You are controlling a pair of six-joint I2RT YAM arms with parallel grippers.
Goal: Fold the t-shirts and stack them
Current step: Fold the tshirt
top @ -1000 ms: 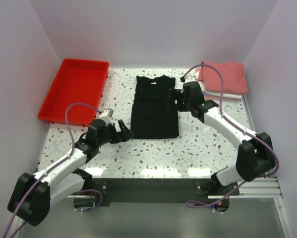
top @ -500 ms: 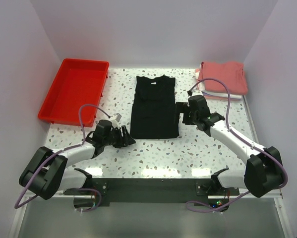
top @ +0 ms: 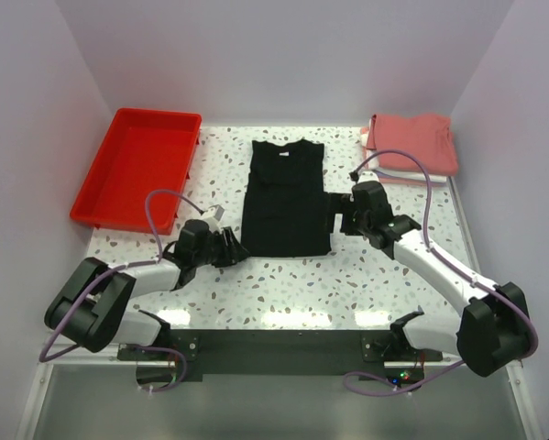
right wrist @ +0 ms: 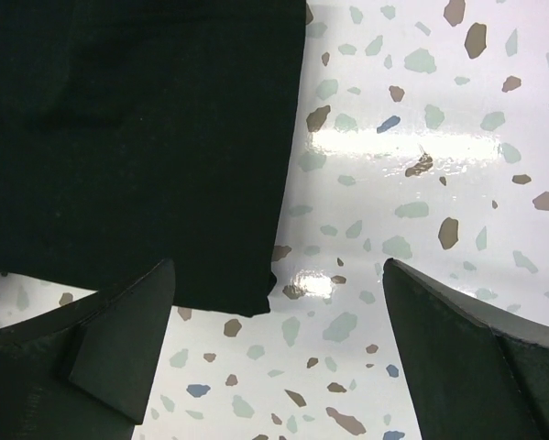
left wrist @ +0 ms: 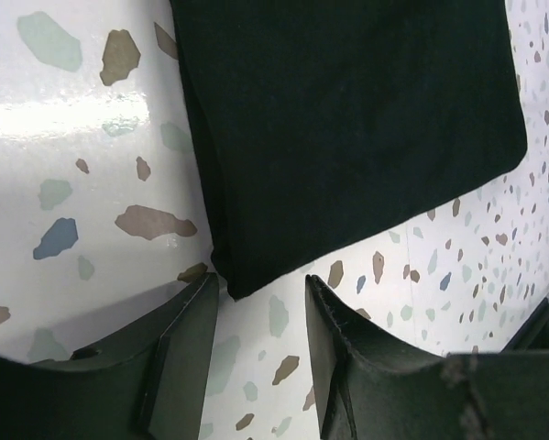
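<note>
— What was the room like?
— Pale plain walls stood round a white speckled table. A red plastic tray sat at the upper left.
— And the shirts?
— The black cloth t-shirt lay flat in the middle. A pile of folded t-shirts sat at the upper right.
— The grippers?
— The left gripper had a narrow gap at the shirt's corner. The right gripper gaped wide, holding nothing.
</note>
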